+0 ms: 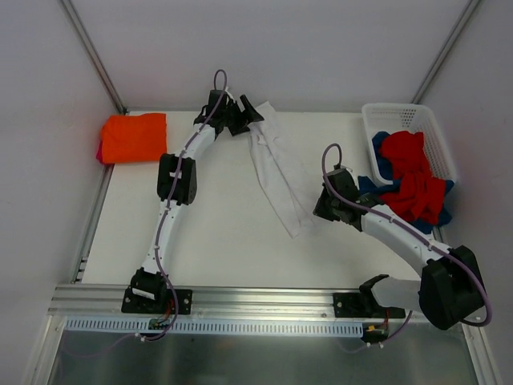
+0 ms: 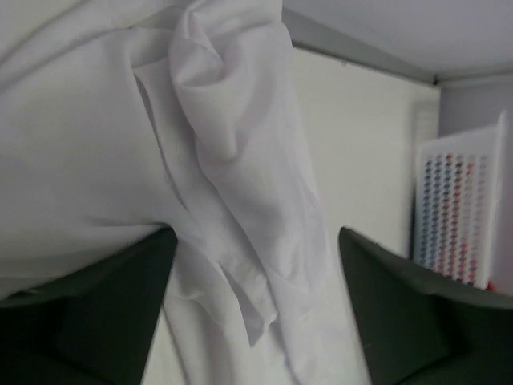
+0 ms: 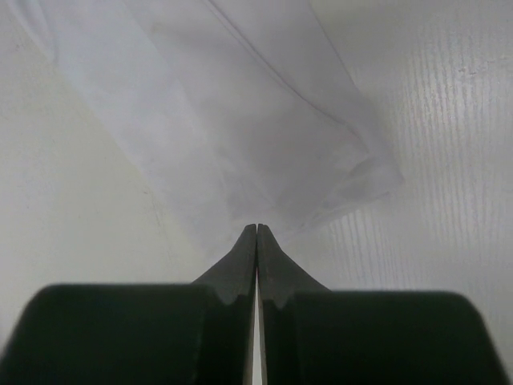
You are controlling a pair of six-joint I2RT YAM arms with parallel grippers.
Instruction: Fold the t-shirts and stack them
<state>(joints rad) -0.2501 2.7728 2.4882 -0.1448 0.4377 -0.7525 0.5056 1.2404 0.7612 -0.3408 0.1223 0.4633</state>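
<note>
A white t-shirt (image 1: 275, 172) lies as a long crumpled strip across the middle of the table. My left gripper (image 1: 247, 115) stands open over the strip's far end, and in its wrist view the cloth (image 2: 232, 144) lies loose between the spread fingers (image 2: 120, 313), with the left gripper (image 2: 256, 241) holding nothing. My right gripper (image 1: 318, 213) is at the near end, shut and holding nothing. A folded orange t-shirt (image 1: 133, 137) sits at the far left corner. Red t-shirts (image 1: 411, 178) and a blue one (image 1: 381, 164) spill from the basket.
The white perforated basket (image 1: 433, 132) stands at the far right and its wall (image 2: 457, 216) shows in the left wrist view. A metal rail (image 1: 256, 298) runs along the near edge by the arm bases. Side walls close in the table.
</note>
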